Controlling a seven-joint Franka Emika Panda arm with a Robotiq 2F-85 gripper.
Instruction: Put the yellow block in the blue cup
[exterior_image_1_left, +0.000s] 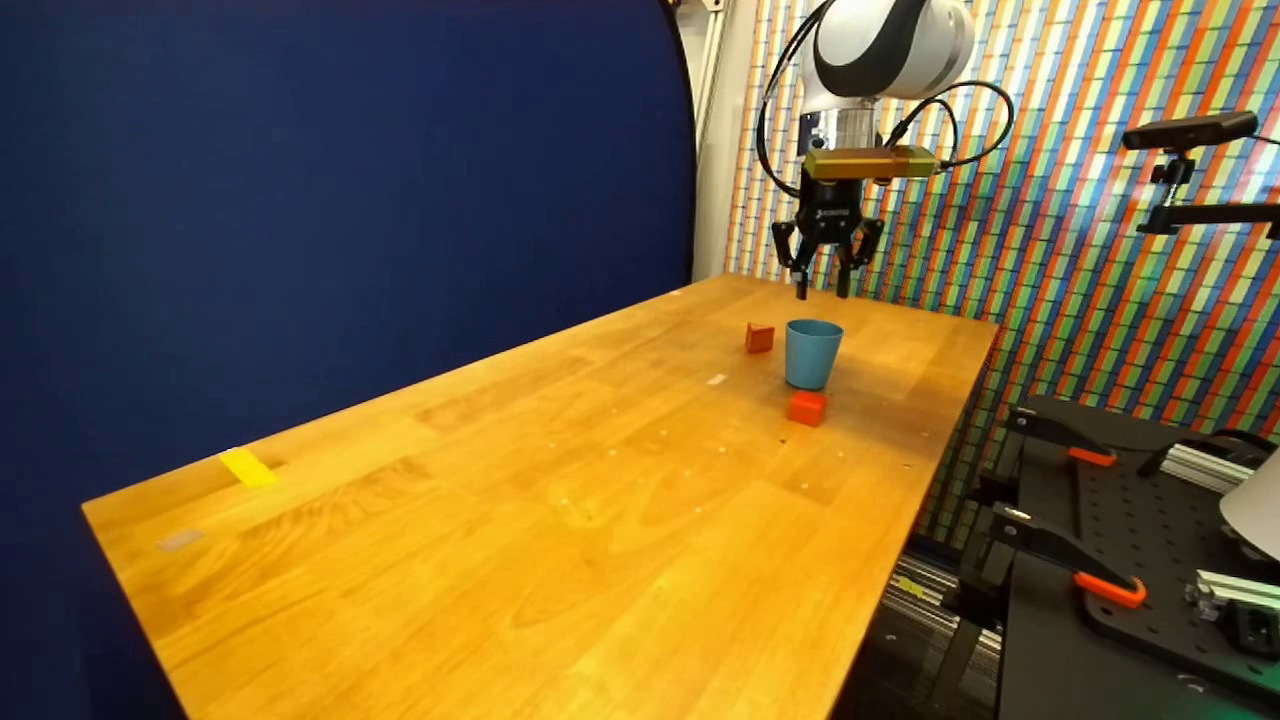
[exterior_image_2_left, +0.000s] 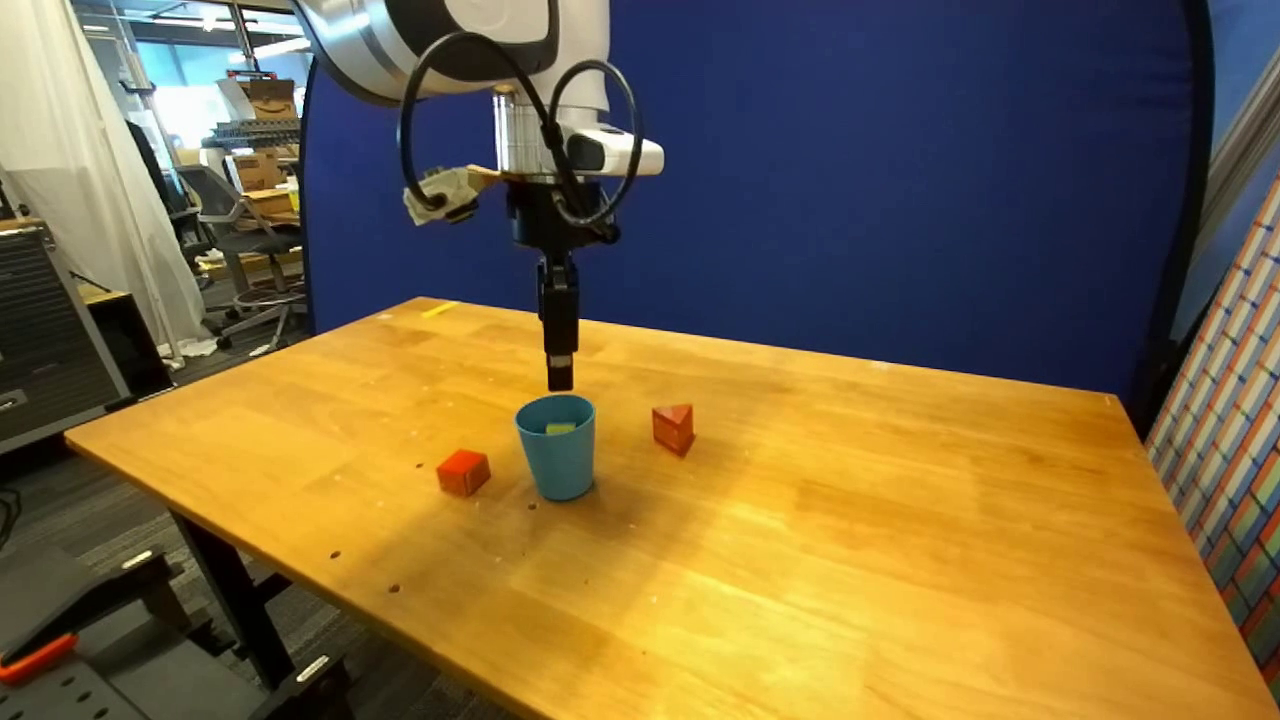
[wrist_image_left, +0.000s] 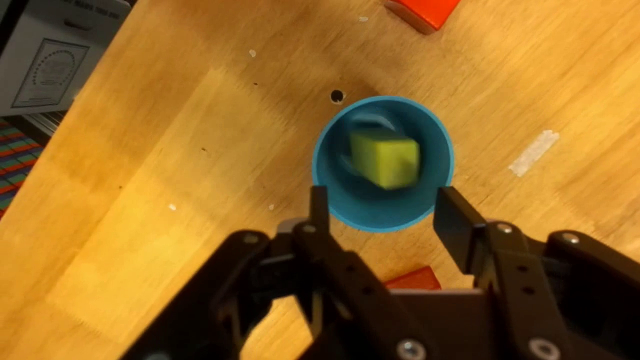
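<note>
Claw (exterior_image_1_left: 822, 287) stands above the rim of the blue cup (exterior_image_1_left: 813, 358) in an exterior view, its fingers (exterior_image_1_left: 843, 284) well parted and nothing visible between them. Your cup is upright on the surface (exterior_image_1_left: 560, 560), mouth upward, as a drop from overhead requires. The red block (exterior_image_1_left: 807, 408) and triangular orange block (exterior_image_1_left: 759, 338) sit near it on opposite sides; in my judgement neither obstructs you.

In an exterior view, you find the yellow block (exterior_image_2_left: 560, 428) inside the cup, showing below the rim. The fingers stand above that rim, presumably to spare the cup a knock.

In the wrist view, the yellow block lies within the cup's circle, blurred; you cannot tell whether it rests on the bottom. The wide finger spread suggests a release. Placement appears all but complete; confirm the block settles, then lift straight up so neither finger catches the rim.
</note>
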